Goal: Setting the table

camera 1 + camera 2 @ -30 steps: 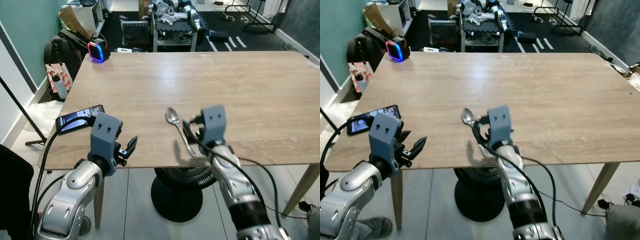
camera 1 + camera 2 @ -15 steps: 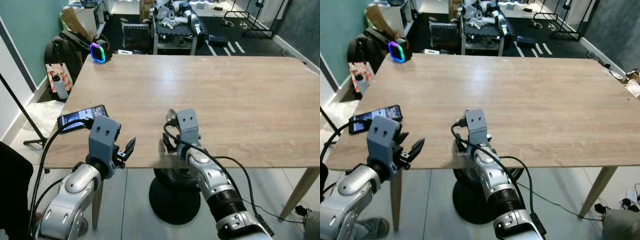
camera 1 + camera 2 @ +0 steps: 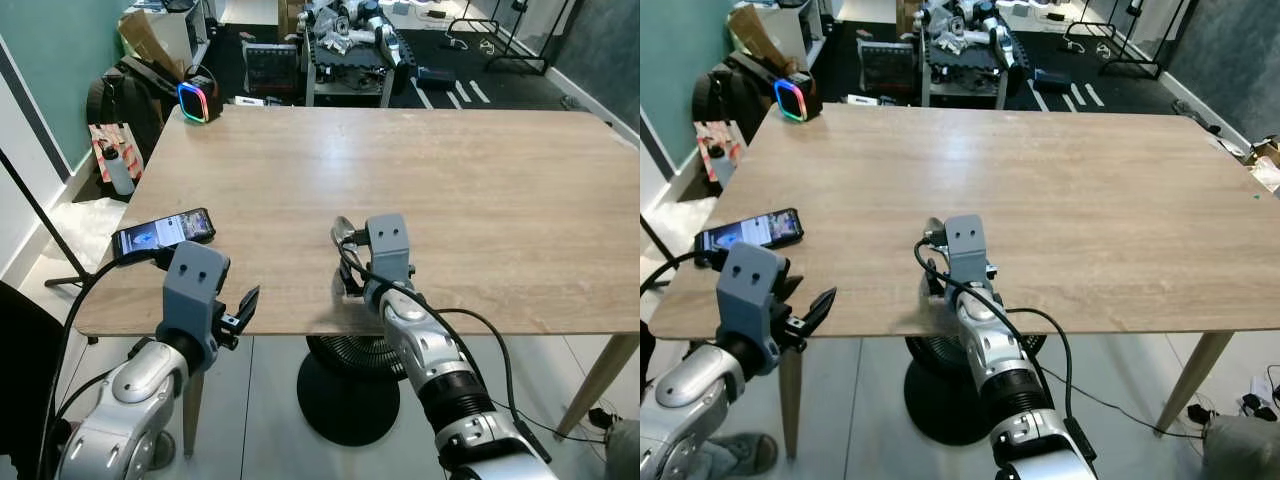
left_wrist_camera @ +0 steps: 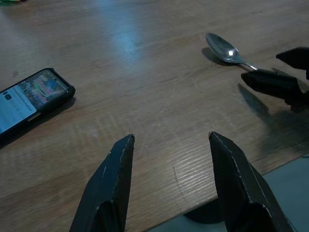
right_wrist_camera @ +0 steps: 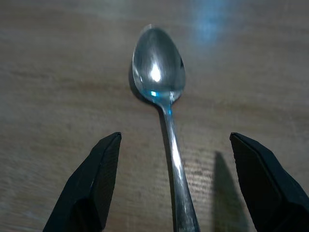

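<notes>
The spoon [image 5: 164,111] is straddled on the table [image 3: 480,170] by the released right tool [image 5: 174,183]; the left tool [image 4: 169,179] is also spread wide.

spoon [image 3: 342,232] handle hidden behind right pincer [image 3: 350,281] | phone [image 4: 29,94] cut off at frame edge

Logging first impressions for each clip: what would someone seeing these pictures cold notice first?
The right gripper sits low over the near edge of the wooden table, its open fingers straddling the handle of a silver spoon that lies flat on the wood. The left gripper hovers open at the same edge, beside a lit phone. At the far left corner, a small speaker glows with a coloured ring.
</notes>
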